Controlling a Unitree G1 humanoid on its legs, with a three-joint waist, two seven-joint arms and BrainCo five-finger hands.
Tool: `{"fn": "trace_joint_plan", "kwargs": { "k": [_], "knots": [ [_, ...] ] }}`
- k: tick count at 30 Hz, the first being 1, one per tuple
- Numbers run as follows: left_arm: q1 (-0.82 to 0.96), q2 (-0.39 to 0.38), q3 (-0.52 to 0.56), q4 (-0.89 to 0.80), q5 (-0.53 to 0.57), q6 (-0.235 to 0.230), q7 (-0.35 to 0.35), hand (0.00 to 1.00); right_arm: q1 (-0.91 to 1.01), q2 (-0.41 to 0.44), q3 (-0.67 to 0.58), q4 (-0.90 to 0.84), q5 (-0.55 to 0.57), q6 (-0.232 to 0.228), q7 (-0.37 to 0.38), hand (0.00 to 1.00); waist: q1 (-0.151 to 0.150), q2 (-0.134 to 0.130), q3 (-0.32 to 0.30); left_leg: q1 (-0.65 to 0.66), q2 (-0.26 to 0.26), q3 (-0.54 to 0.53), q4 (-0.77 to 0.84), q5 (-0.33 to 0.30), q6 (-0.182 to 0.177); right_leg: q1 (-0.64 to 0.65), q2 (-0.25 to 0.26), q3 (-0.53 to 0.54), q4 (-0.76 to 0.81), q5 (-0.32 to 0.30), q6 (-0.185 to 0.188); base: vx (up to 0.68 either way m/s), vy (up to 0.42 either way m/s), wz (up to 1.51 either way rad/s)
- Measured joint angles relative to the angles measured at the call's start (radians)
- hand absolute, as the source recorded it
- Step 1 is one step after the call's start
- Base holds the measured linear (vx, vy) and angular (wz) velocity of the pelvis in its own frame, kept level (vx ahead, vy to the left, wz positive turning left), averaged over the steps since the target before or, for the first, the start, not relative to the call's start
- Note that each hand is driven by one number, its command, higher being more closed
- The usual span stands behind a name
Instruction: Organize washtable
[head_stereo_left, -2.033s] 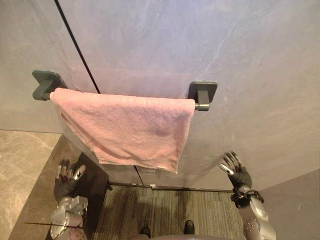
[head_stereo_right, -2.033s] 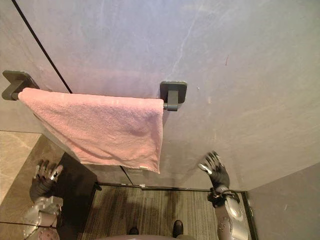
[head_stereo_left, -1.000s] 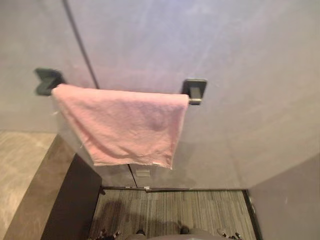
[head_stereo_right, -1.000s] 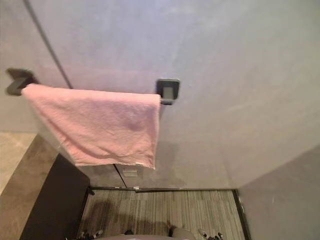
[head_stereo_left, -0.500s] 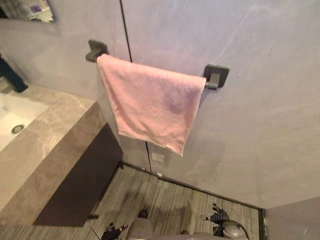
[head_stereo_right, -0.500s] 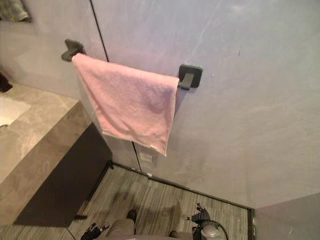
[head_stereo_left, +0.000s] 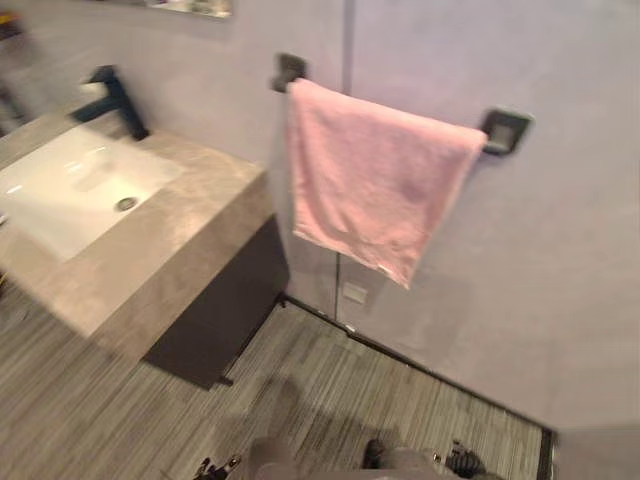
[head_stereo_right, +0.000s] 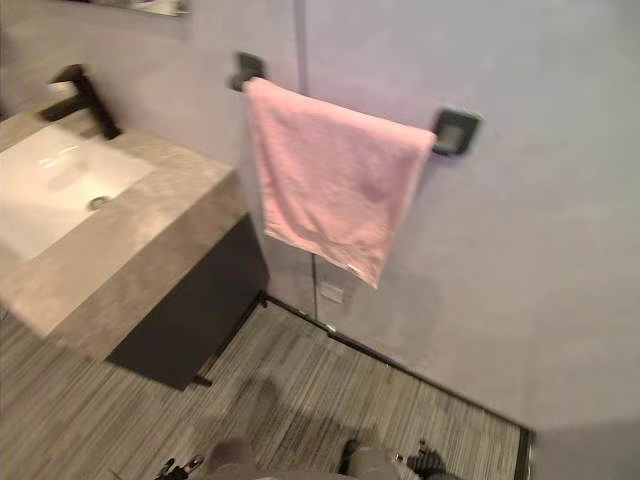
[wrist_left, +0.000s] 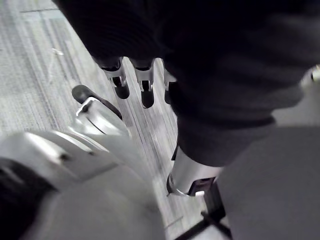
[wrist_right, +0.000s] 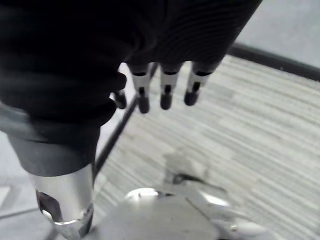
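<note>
Softly, a fuzzy pink towel (head_stereo_left: 380, 190) drapes the bar (head_stereo_left: 497, 135); left hand (wrist_left: 145, 86) and right hand (wrist_right: 166, 92) slack, empty.

Soft, even indoor light falls from above. The pink towel (head_stereo_left: 380, 185) lays a faint shadow on the wall (head_stereo_left: 560, 250) just below it. Left of the towel the white sink (head_stereo_left: 60, 195) is the brightest patch, mildly glaring. Below and left of the towel, the table (head_stereo_left: 190, 215) throws a shadow on the floor (head_stereo_left: 330, 390).

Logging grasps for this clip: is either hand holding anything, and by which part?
Nothing is held. The left hand and right hand hang open over the floor; the pink towel hangs on its wall rail.
</note>
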Motion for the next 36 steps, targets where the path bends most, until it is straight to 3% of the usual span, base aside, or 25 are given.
{"fn": "trace_joint_plan", "kwargs": {
  "k": [2, 3, 4, 5, 6, 7, 8, 10, 14, 16, 19, 21, 23, 24, 25, 27, 30, 31, 32, 33, 36],
  "knots": [
    [0.006, -0.021, 0.007, -0.007, 0.001, 0.0, -0.001, 0.0, 0.02, 0.002, -0.029, -0.009, 0.027, -0.002, -0.003, 0.0, -0.011, 0.022, -0.011, 0.029, 0.072, 0.089, 0.094, -0.055, -0.012, 0.018, -0.024, -0.118, 0.0, -0.007, 0.008, -0.11, 0.028, 1.95],
    [0.004, -0.031, 0.006, -0.008, 0.001, -0.001, -0.002, 0.0, 0.023, 0.0, -0.041, -0.009, 0.045, -0.005, -0.002, 0.0, -0.03, 0.041, -0.024, 0.053, 0.11, 0.17, 0.079, -0.051, -0.013, 0.022, -0.05, -0.192, 0.006, -0.007, 0.028, -0.14, 0.152, 2.08],
    [0.003, -0.035, 0.002, -0.009, 0.002, -0.001, -0.002, 0.0, 0.025, -0.002, -0.055, -0.01, 0.05, -0.006, -0.002, 0.0, -0.035, 0.055, -0.033, 0.066, 0.126, 0.215, 0.047, -0.02, -0.006, 0.017, -0.061, -0.224, 0.016, -0.008, 0.041, -0.09, 0.181, 1.97],
    [0.001, -0.044, -0.005, -0.01, 0.004, -0.001, -0.002, 0.0, 0.028, -0.016, -0.079, -0.01, 0.06, -0.006, -0.001, 0.0, -0.043, 0.096, -0.045, 0.089, 0.142, 0.274, -0.046, 0.067, 0.001, 0.015, -0.062, -0.266, 0.033, -0.024, 0.062, -0.08, 0.16, 2.25],
    [-0.002, -0.032, -0.015, -0.013, 0.006, -0.002, 0.0, 0.0, 0.027, 0.003, -0.111, -0.005, 0.078, -0.006, -0.001, 0.0, -0.063, 0.063, -0.047, 0.112, 0.105, 0.307, -0.198, 0.04, -0.035, 0.014, -0.062, -0.237, 0.01, -0.036, 0.062, -0.12, 0.175, 2.68],
    [-0.007, -0.002, -0.013, -0.016, 0.017, -0.002, 0.003, 0.0, 0.039, 0.022, -0.125, 0.003, 0.086, -0.008, -0.002, 0.0, -0.081, 0.048, -0.054, 0.141, 0.078, 0.319, -0.253, 0.007, -0.052, 0.024, -0.079, -0.245, -0.025, -0.01, 0.061, -0.13, 0.145, 2.34],
    [-0.013, 0.0, -0.011, -0.016, 0.028, -0.001, 0.002, 0.0, 0.038, 0.025, -0.145, 0.011, 0.09, -0.011, -0.003, 0.0, -0.073, 0.058, -0.053, 0.145, 0.089, 0.335, -0.236, -0.028, -0.064, 0.035, -0.077, -0.279, -0.027, -0.004, 0.071, -0.11, 0.213, 1.68],
    [-0.011, -0.008, -0.018, -0.013, 0.058, 0.003, 0.004, 0.0, 0.033, 0.013, -0.196, 0.017, 0.117, -0.014, -0.005, 0.0, -0.063, 0.092, -0.058, 0.187, 0.068, 0.363, -0.4, -0.076, -0.134, 0.042, -0.078, -0.371, -0.008, 0.018, 0.108, -0.03, 0.275, 1.28],
    [-0.021, -0.021, -0.076, -0.012, 0.083, 0.01, 0.002, 0.0, 0.029, 0.021, -0.247, 0.021, 0.134, -0.013, -0.006, 0.0, -0.064, 0.094, -0.058, 0.197, -0.016, 0.365, -0.558, -0.076, -0.138, 0.035, -0.159, -0.457, 0.03, 0.044, 0.149, -0.06, 0.293, 0.86],
    [-0.023, -0.019, -0.1, -0.01, 0.093, 0.01, 0.0, 0.0, 0.029, 0.032, -0.269, 0.019, 0.145, -0.012, -0.012, 0.0, -0.062, 0.081, -0.058, 0.192, -0.081, 0.342, -0.578, -0.064, -0.121, 0.04, -0.22, -0.466, 0.036, 0.077, 0.164, -0.09, 0.238, 0.37],
    [-0.022, -0.011, -0.109, -0.007, 0.122, 0.005, 0.0, 0.0, 0.027, 0.036, -0.268, 0.015, 0.154, -0.01, -0.023, 0.0, -0.058, 0.071, -0.054, 0.189, -0.128, 0.322, -0.605, -0.051, -0.101, 0.043, -0.26, -0.461, 0.023, 0.117, 0.172, -0.13, 0.171, 0.23],
    [-0.022, -0.007, -0.109, -0.001, 0.132, -0.001, 0.003, 0.0, 0.01, 0.039, -0.266, 0.012, 0.153, 0.0, -0.024, 0.0, -0.057, 0.067, -0.043, 0.182, -0.163, 0.295, -0.648, -0.025, -0.064, 0.025, -0.288, -0.423, 0.035, 0.141, 0.167, -0.13, 0.144, 0.38],
    [-0.012, 0.004, -0.103, 0.023, 0.163, -0.002, 0.014, 0.0, 0.002, 0.045, -0.266, 0.006, 0.152, 0.002, -0.023, 0.0, -0.056, 0.067, -0.039, 0.152, -0.175, 0.246, -0.666, -0.018, -0.043, -0.032, -0.277, -0.184, 0.088, 0.169, 0.122, -0.11, 0.142, 0.62],
    [-0.002, 0.01, -0.102, 0.023, 0.169, -0.002, 0.02, 0.0, 0.002, 0.048, -0.265, 0.003, 0.151, 0.003, -0.023, 0.0, -0.055, 0.065, -0.037, 0.147, -0.173, 0.23, -0.666, -0.015, -0.04, -0.039, -0.261, -0.088, 0.095, 0.17, 0.118, -0.05, 0.099, 0.64],
    [0.017, 0.013, -0.099, 0.024, 0.178, -0.001, 0.023, 0.0, 0.002, 0.056, -0.264, 0.002, 0.152, 0.004, -0.023, 0.0, -0.055, 0.068, -0.031, 0.139, -0.166, 0.205, -0.664, -0.012, -0.035, -0.039, -0.221, 0.05, 0.097, 0.14, 0.099, 0.0, -0.01, 0.56],
    [0.048, 0.025, -0.062, 0.025, 0.203, 0.001, 0.023, 0.0, 0.005, 0.07, -0.26, 0.003, 0.153, 0.006, -0.024, 0.0, -0.05, 0.046, -0.03, 0.135, -0.156, 0.147, -0.663, 0.006, -0.027, -0.014, -0.129, 0.208, 0.08, 0.043, 0.112, 0.03, -0.111, 0.65],
    [0.058, 0.016, -0.053, 0.036, 0.233, 0.014, 0.023, 0.0, -0.005, 0.073, -0.211, 0.013, 0.147, 0.002, -0.023, 0.0, -0.051, 0.008, -0.02, 0.11, -0.168, 0.095, -0.669, 0.048, -0.054, 0.053, -0.097, 0.272, -0.04, -0.033, 0.119, 0.0, -0.157, 0.52],
    [0.051, 0.024, -0.057, 0.034, 0.241, 0.015, 0.022, 0.0, -0.011, 0.074, -0.191, 0.013, 0.127, -0.001, -0.022, 0.0, -0.053, -0.013, -0.011, 0.101, -0.17, 0.073, -0.674, 0.066, -0.068, 0.06, -0.093, 0.293, -0.046, -0.096, 0.144, -0.05, -0.187, 0.52],
    [0.042, 0.024, -0.06, 0.039, 0.242, 0.015, 0.023, 0.0, -0.014, 0.073, -0.18, 0.012, 0.125, -0.001, -0.022, 0.0, -0.054, -0.014, -0.001, 0.102, -0.164, 0.062, -0.678, 0.074, -0.074, 0.065, -0.084, 0.298, -0.04, -0.105, 0.166, -0.1, -0.242, 0.59],
    [0.037, 0.014, -0.061, 0.054, 0.237, 0.014, 0.025, 0.0, -0.011, 0.059, -0.151, 0.012, 0.106, -0.005, -0.02, 0.0, -0.055, 0.005, 0.004, 0.108, -0.145, 0.043, -0.678, 0.081, -0.074, 0.079, -0.063, 0.284, -0.028, -0.112, 0.172, -0.08, -0.196, 0.42],
    [0.04, 0.003, -0.06, 0.064, 0.237, 0.012, 0.029, 0.0, -0.009, 0.034, -0.133, 0.027, 0.077, -0.006, -0.001, 0.0, -0.053, 0.022, -0.006, 0.119, -0.124, 0.029, -0.678, 0.081, -0.075, 0.105, -0.041, 0.256, -0.028, -0.107, 0.18, -0.02, -0.121, 0.25]
  ]
}}
